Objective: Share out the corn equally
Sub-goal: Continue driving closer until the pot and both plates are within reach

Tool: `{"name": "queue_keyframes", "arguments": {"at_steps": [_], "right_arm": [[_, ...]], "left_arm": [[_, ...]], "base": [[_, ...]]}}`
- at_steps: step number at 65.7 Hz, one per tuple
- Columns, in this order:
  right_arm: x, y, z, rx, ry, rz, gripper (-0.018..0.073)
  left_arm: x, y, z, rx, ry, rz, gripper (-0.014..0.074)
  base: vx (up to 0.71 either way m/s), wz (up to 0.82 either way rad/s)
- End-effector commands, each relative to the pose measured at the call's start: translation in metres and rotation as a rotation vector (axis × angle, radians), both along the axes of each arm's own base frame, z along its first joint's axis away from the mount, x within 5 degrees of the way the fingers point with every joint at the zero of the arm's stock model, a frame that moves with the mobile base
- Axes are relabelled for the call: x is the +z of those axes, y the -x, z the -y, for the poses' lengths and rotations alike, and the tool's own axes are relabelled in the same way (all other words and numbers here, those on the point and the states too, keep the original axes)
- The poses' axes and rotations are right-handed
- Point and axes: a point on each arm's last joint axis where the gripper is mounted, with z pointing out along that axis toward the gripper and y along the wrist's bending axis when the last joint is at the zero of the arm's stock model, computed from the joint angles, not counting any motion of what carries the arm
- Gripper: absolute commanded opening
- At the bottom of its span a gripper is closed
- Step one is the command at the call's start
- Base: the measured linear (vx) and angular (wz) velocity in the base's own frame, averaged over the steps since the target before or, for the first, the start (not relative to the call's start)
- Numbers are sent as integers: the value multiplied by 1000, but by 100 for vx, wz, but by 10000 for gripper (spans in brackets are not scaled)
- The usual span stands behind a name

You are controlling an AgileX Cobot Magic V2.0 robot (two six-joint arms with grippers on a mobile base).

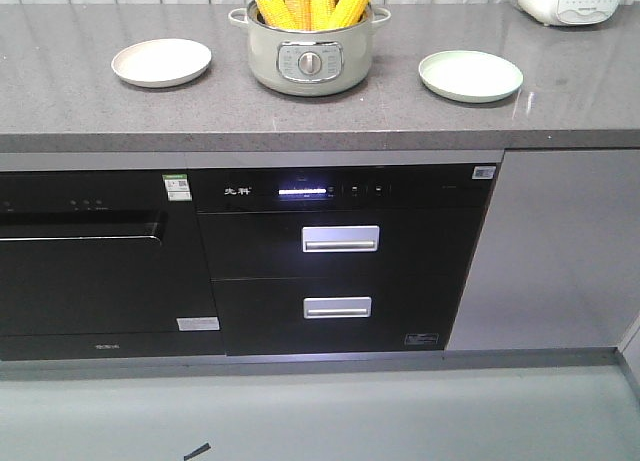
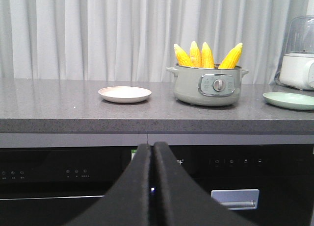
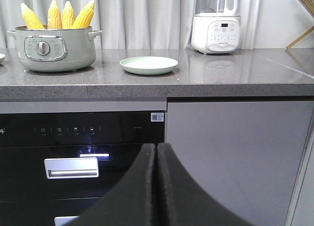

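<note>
Yellow and firm-looking, the four cobs of corn [image 1: 310,3] are standing on end in the grey-green pot [image 1: 310,61] at the middle of the grey stone worktop [image 1: 300,121], their pale tips fanning out above the rim. They are probably rigid and fairly heavy, with a knobbly, perhaps damp skin that could be slipping under smooth pads. I would be taking each one across its thick body just above the rim, not at the tapering tip. The left end effector [image 2: 152,187] and the right end effector [image 3: 156,187] are both hanging clenched and empty, low before the cabinet fronts and beneath the worktop's front edge. The cream plate [image 1: 161,61] and the green plate [image 1: 470,76] are lying well apart on either side of the pot, leaving open room for carrying. The white appliance [image 3: 216,32] is crowding only the far right corner.
</note>
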Motion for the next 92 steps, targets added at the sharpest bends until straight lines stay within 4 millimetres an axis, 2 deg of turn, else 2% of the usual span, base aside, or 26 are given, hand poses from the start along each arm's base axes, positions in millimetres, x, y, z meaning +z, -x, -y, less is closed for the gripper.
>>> {"name": "queue_keyframes", "arguments": {"at_steps": [1,92], "right_arm": [[4,0,0,-1,18,69,-1],[4,0,0,-1,18,69,-1]], "left_arm": [[3,2,0,0,19,81,-6],[3,2,0,0,19,81,-6]], "base": [[10,4],[9,0]]}}
